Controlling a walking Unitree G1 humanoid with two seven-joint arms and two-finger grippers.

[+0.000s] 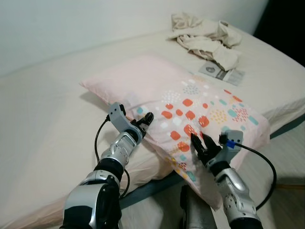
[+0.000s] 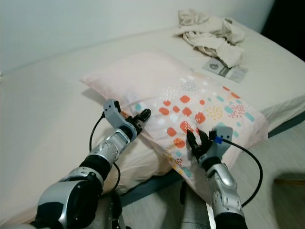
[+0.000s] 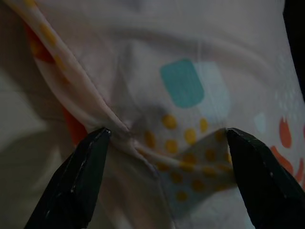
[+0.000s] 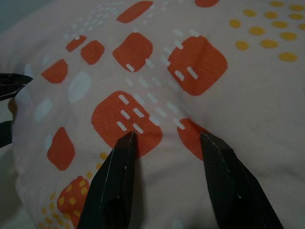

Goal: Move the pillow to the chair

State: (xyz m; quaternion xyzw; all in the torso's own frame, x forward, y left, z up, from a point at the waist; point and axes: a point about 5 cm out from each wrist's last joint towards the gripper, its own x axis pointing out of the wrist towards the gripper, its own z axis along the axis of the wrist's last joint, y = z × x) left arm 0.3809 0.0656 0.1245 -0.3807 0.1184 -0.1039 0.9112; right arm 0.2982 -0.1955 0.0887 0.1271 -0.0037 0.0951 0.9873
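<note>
Setting: a bed (image 1: 43, 143) with a pale cream sheet, seen from above and from its near edge, with a plain light wall behind it.
Pillow (image 1: 190, 102): large and pale pink, lying flat on the bed at a slant. The half nearer the robot is printed with orange-red patches, teal patches, white dashes and small yellow dots. Its near corner hangs over the edge of the bed.
Left claw (image 1: 145, 119): reaching forward from the lower left, at the pillow's near left edge. Its two black fingers (image 3: 76, 181) are spread apart, and in the wrist view a raised fold of the pillow's fabric lies between the tips. The fingers are not closed on it.
Right claw (image 1: 199, 142): reaching forward from the lower right, pressed onto the printed top of the pillow near its overhanging corner. Its fingers (image 4: 116, 179) are apart, with their tips resting against an orange-red patch. Nothing is pinched between them.
Arms: both silver, with a black cable looping beside each wrist.
Crumpled cloth (image 1: 205, 38): a heap of cream fabric on the far right part of the bed, well apart from the pillow.
Booklet (image 1: 221, 72): a small flat grey printed item lying on the bed just beyond the pillow's far right side, beside the crumpled cloth.
Floor (image 1: 286, 167): a light strip showing below the bed edge on the right.
</note>
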